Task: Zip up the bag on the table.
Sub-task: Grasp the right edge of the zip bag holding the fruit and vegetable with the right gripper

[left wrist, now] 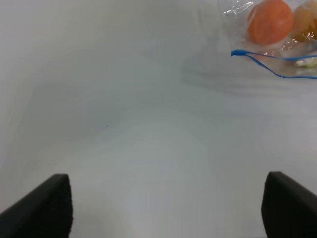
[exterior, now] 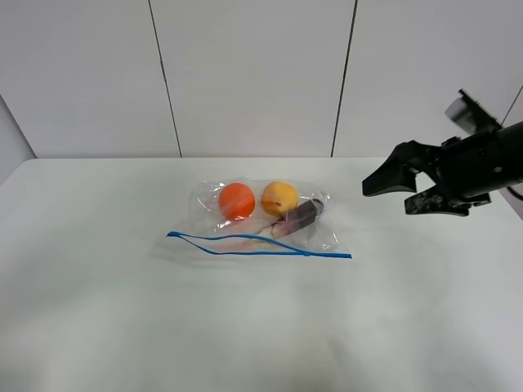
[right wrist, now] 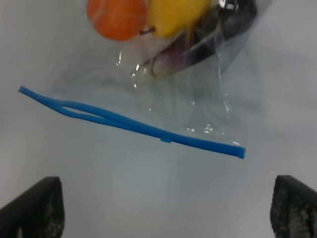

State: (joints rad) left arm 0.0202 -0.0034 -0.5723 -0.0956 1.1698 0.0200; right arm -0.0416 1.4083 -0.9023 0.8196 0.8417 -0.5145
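Nearest the camera the white desk (exterior: 98, 327) carries nothing. Next comes the blue zipper strip (exterior: 260, 249), the near edge of the clear zip bag (exterior: 327, 237), which lies flat around the desk's middle. The strip's 2 tracks are joined at the right end and gape toward the left.

Behind the strip, inside the bag, sit an orange ball (exterior: 237, 200), a yellow fruit (exterior: 279, 197) and a dark purple item (exterior: 301, 216).

The right gripper (exterior: 386, 200) hovers beyond and to the right, jaws spread and empty. The left gripper (left wrist: 168, 213), seen only from its wrist, is likewise released and well clear of the bag.

Recommendation: pin the joined end, pinch the tracks squarely and slide leftward, keeping the film taut to avoid bunching.
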